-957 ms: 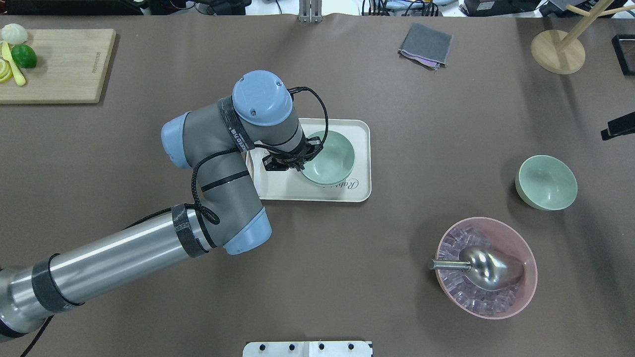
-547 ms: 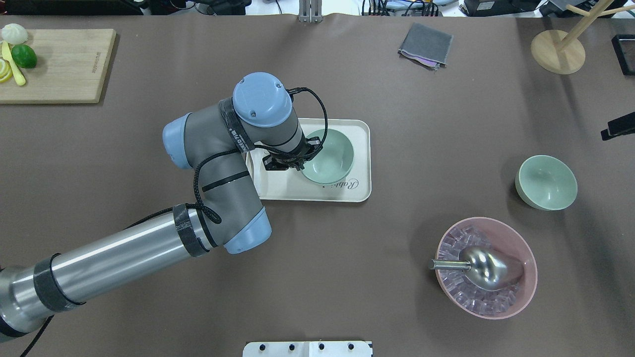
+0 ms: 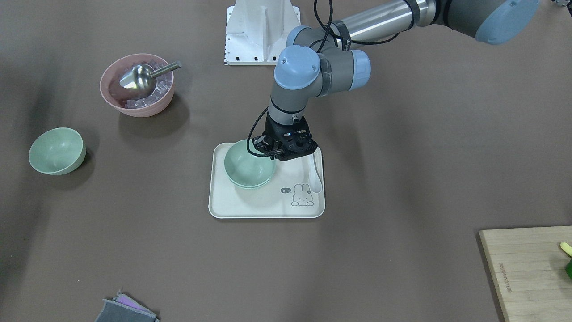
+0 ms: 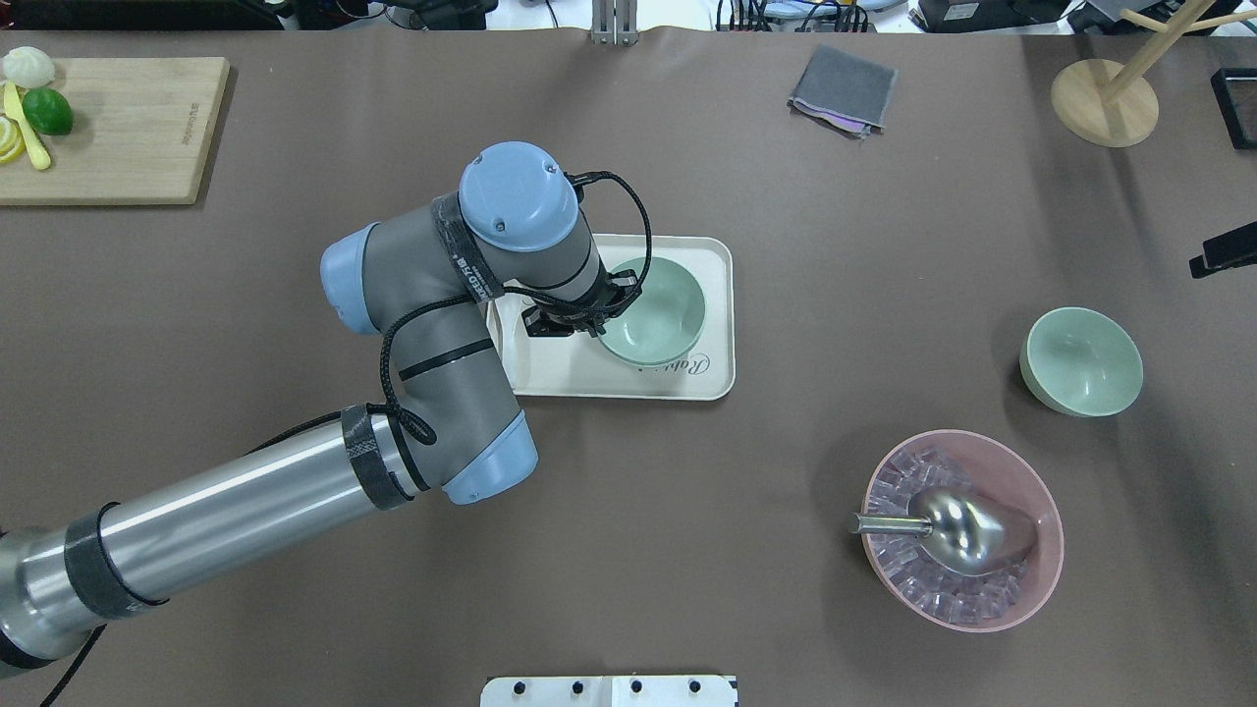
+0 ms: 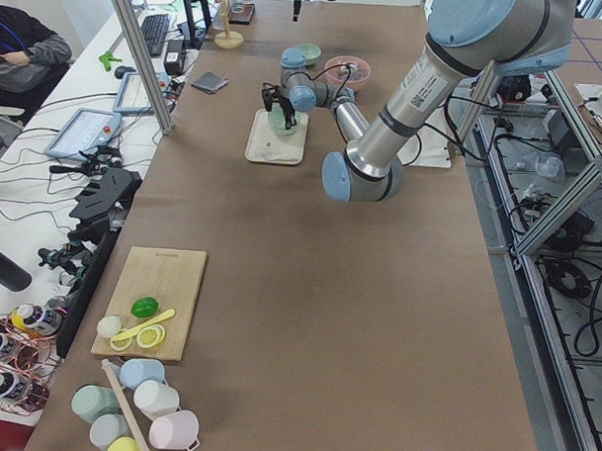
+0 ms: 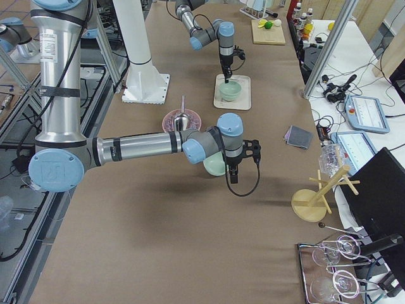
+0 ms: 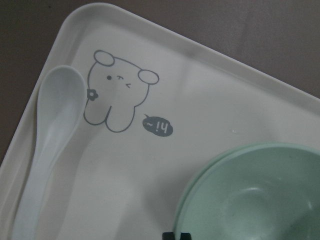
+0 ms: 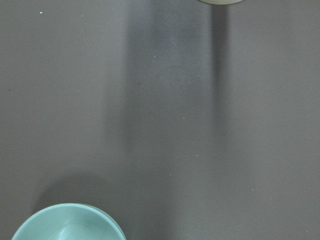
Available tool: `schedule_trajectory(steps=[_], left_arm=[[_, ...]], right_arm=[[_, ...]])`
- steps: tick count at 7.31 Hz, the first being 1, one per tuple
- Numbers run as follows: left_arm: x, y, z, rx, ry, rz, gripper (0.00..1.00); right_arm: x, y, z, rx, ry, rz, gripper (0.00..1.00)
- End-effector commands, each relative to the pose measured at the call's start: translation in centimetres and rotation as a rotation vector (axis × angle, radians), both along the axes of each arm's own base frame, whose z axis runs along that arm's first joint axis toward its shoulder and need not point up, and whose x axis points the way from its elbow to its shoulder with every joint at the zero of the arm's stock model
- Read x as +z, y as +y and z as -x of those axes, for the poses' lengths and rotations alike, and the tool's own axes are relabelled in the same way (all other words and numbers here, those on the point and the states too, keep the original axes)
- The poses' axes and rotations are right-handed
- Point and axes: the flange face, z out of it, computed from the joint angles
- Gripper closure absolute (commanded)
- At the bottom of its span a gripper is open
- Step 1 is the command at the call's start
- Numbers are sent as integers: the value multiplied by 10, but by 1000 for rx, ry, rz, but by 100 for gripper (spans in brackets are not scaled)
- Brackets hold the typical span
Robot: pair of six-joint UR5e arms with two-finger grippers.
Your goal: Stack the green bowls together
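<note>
Reaching in from the left, the left gripper (image 3: 270, 153) is standing at the near rim of the upper green bowl (image 3: 247, 165), and its jaws are looking clamped on that rim. This bowl is sitting nested inside the lower green bowl (image 3: 251, 185) on the cream tray (image 3: 263, 209). The front-facing view is showing the lower rim clearly, while the overhead view is hardly separating the two. The left wrist view is showing a white spoon (image 7: 52, 135) lying on the tray, which the arm is hiding from overhead. Further right, the third green bowl (image 4: 1080, 361) is resting alone on the table, well apart from the tray. The right gripper (image 6: 233, 174) is hanging above it and is showing in the right side view, but I cannot tell how its jaws are standing.
</note>
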Motion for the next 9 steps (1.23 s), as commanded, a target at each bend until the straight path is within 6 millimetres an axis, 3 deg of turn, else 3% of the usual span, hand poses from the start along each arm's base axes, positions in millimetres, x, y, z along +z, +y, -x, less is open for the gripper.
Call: schedule_trajectory(steps=[1, 2, 4, 6, 7, 9], left_arm=[[-4, 2, 3, 0, 8, -5, 100], [-3, 2, 3, 0, 8, -5, 100], [-4, 1, 4, -1, 9, -6, 83], [-4, 1, 4, -1, 9, -6, 75], [-4, 2, 5, -1, 9, -6, 59], [-15, 5, 16, -3, 36, -21, 2]], right_arm=[[1, 0, 0, 0, 0, 1, 0], [1, 0, 0, 0, 0, 1, 0], [1, 0, 0, 0, 0, 1, 0], [1, 0, 0, 0, 0, 1, 0], [1, 0, 0, 0, 0, 1, 0], [1, 0, 0, 0, 0, 1, 0]])
